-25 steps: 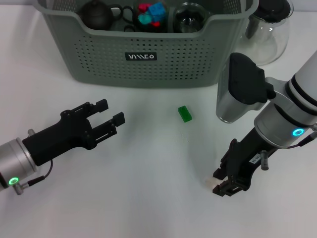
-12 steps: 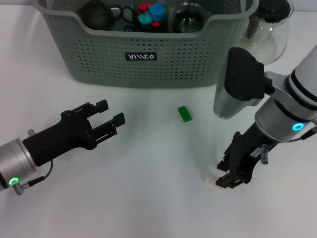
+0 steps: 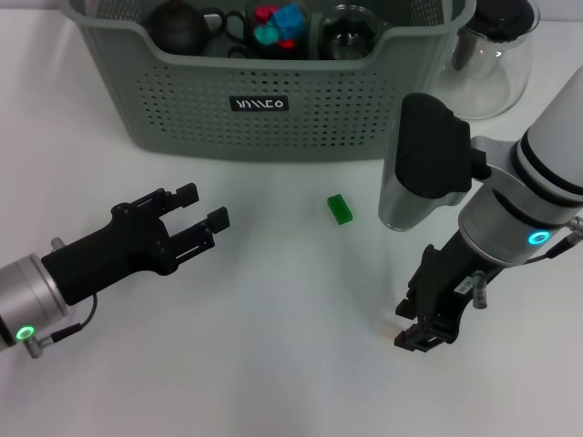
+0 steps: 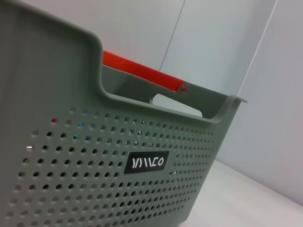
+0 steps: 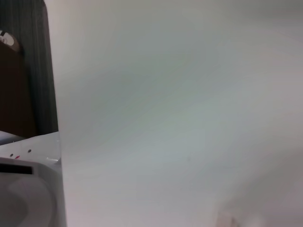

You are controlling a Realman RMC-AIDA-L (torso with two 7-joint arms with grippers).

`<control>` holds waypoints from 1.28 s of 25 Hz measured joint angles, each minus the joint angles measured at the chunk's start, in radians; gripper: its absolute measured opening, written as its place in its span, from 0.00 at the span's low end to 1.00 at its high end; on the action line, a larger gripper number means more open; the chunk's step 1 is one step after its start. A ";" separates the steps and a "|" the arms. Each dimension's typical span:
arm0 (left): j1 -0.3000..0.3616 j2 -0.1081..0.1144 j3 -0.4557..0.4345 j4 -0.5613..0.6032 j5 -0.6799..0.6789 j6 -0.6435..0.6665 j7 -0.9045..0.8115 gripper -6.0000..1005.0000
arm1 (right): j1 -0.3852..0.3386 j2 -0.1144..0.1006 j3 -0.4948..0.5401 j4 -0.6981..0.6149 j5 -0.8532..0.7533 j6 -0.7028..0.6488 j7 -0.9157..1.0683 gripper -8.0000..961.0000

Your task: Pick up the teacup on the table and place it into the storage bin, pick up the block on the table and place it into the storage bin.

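A: Where is our right end effector point(image 3: 424, 329)?
B: It has crept up off the table point(image 3: 273, 364); grip unreadable.
A: The green block point(image 3: 341, 208)?
B: Between it and our idle, spread left end effector point(image 3: 202, 218), outside the storage bin point(image 3: 264, 109).

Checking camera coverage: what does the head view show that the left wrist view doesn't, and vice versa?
Head view only: the green block lying on the white table, the left hand open and hovering short of the bin, the right hand low over the table nearer the robot than the block, the glass pitcher, and the bin's contents: a dark teapot, colourful blocks and a glass cup.

Left wrist view only: a red strip behind the bin's handle dip.

Both: the storage bin with its perforated wall and black label.
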 joint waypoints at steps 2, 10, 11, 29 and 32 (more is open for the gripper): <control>-0.002 0.000 0.001 0.000 0.000 0.000 0.000 0.66 | 0.000 0.000 -0.008 0.007 0.000 0.003 0.005 0.42; -0.005 0.000 0.003 0.000 -0.002 0.000 0.000 0.66 | -0.004 0.000 -0.053 0.023 -0.004 0.041 0.022 0.42; -0.005 0.000 0.003 0.000 -0.002 0.000 0.000 0.66 | -0.004 0.000 -0.055 0.028 -0.003 0.045 0.023 0.42; -0.004 0.000 0.000 -0.015 -0.002 -0.006 0.013 0.66 | -0.005 0.002 -0.055 0.069 0.038 0.078 0.023 0.24; -0.004 0.000 0.000 -0.015 -0.002 -0.006 0.013 0.66 | -0.005 -0.001 -0.047 0.068 0.042 0.074 0.027 0.20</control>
